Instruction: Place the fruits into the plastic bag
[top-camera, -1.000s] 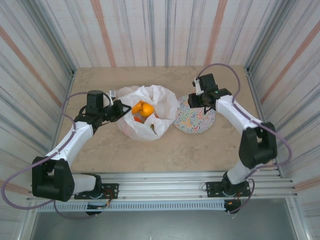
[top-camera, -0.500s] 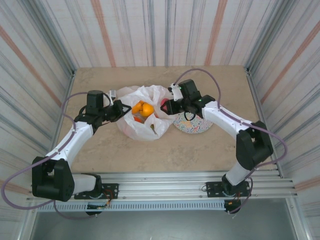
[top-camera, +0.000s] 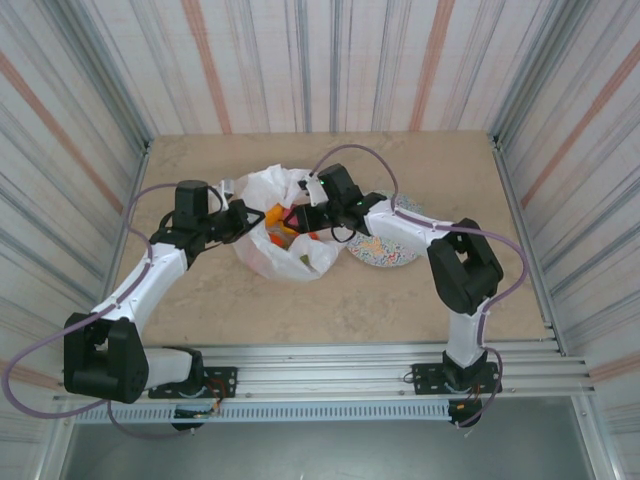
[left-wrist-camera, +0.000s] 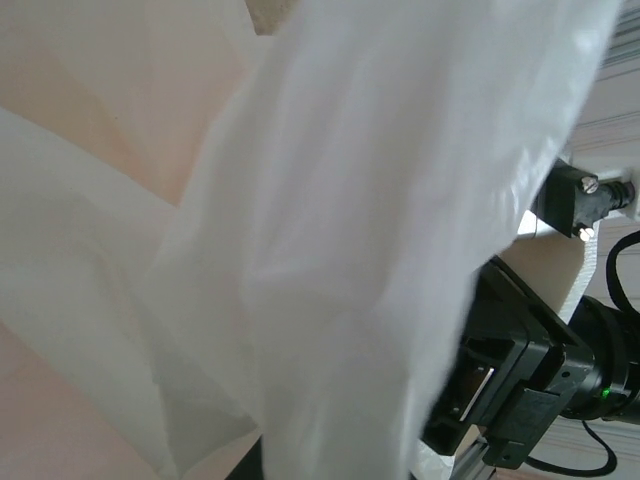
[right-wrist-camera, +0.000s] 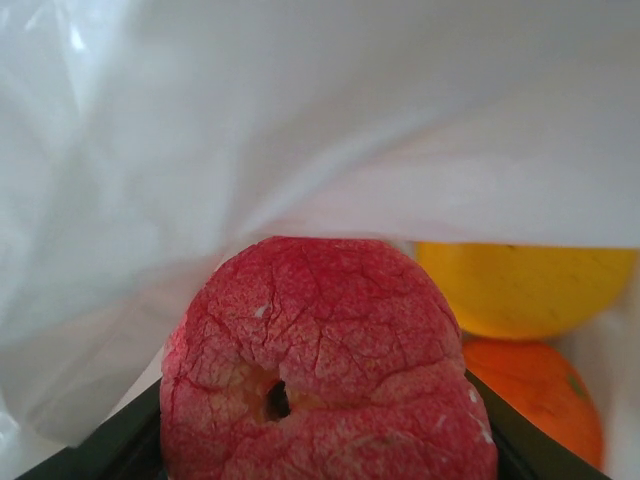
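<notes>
Red fruit held by right end effector inside plastic bag | yellow fruit, orange fruit just beyond | left end effector at bag edge, grip unclear

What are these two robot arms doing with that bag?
Bagging fruit. The right gripper holds a red fruit at the mouth of the plastic bag, where a yellow fruit and an orange fruit already lie. The left gripper is at the bag's left rim; its grip is hidden by film. A plate lies beside the bag.

arms: white links, black joints | cables: mauve | bases: black, on silver rail
</notes>
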